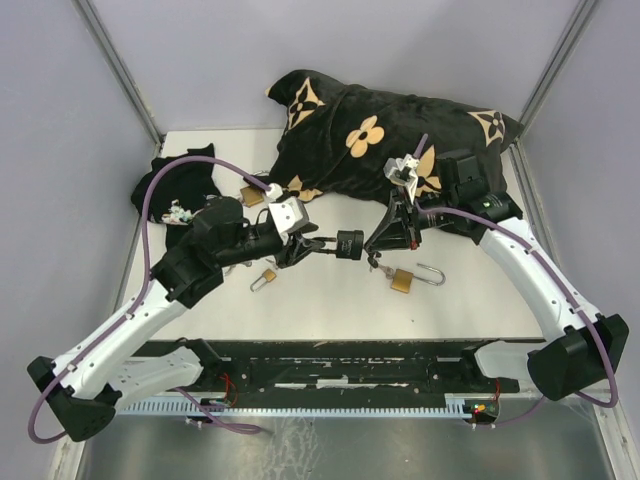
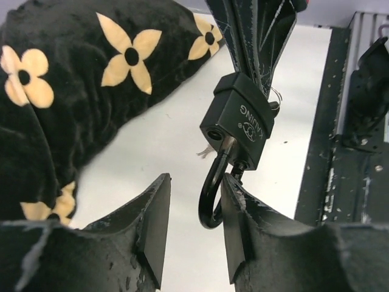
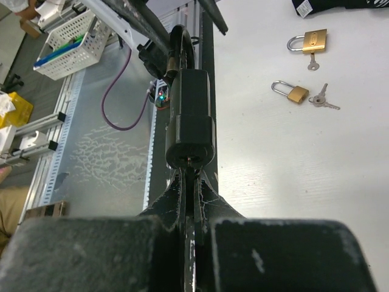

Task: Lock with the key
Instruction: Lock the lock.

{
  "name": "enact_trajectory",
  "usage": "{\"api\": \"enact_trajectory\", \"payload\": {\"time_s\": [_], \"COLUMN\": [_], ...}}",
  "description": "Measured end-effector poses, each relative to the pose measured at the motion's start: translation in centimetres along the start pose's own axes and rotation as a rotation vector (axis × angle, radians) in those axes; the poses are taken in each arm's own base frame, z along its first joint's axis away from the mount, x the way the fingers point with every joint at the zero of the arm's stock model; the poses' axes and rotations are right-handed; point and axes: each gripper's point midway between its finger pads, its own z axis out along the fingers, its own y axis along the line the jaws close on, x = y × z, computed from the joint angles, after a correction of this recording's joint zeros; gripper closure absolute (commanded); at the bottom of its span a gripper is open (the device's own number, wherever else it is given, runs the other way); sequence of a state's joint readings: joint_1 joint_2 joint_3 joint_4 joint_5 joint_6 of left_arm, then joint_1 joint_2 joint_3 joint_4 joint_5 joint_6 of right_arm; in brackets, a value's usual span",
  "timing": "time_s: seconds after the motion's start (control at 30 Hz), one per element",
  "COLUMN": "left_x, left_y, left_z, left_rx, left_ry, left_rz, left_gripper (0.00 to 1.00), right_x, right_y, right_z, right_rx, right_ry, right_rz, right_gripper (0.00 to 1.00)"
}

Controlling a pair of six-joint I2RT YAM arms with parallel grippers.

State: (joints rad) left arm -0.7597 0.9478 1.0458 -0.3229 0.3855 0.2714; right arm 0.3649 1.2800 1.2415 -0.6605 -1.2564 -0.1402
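Black padlock (image 1: 349, 244) hangs above the worktop (image 1: 330, 320), midway between our two arms.
Our right end effector (image 3: 189, 182) is pinched tight on the key (image 3: 196, 204), whose blade sits in the keyway, and this carries the lock clear of the surface, in front of the black flowered cushion (image 1: 380, 130). Our left end effector (image 2: 194, 182) stands partly parted around the shackle (image 2: 213, 188), which touches one finger (image 2: 243, 219) only. We see a brass padlock (image 1: 402, 280) lying nearby, its shackle swung open.

Robot lab, enclosed white table (image 1: 330, 305), aluminium framing (image 1: 113, 57)
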Motion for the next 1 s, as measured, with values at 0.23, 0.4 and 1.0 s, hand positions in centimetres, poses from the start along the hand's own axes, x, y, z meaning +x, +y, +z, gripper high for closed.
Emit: {"api": "enact_trajectory", "payload": {"time_s": [0.23,0.4,1.0], "left_x": [-0.6,-0.8,2.3], "left_y": [-0.4,-1.2,-3.2], "left_z": [-0.2,-0.8,-2.2], "left_rx": [0.029,0.052,0.045], "left_ry": [-0.039,-0.07,-0.238], "left_rz": [-0.165,-0.261,-0.32], "left_gripper": [0.33,0.26,0.41], "right_x": [1.0,1.3,1.1], "right_y": [0.3,0.5,1.4], "right_z": [-0.2,-0.2,-0.2], "right_rx": [-0.008,-0.013,-0.059], "right_ry": [0.028,0.036,0.022], "right_rz": [-0.041,-0.042,-0.039], "right_gripper": [0.98,0.98,0.98]}}
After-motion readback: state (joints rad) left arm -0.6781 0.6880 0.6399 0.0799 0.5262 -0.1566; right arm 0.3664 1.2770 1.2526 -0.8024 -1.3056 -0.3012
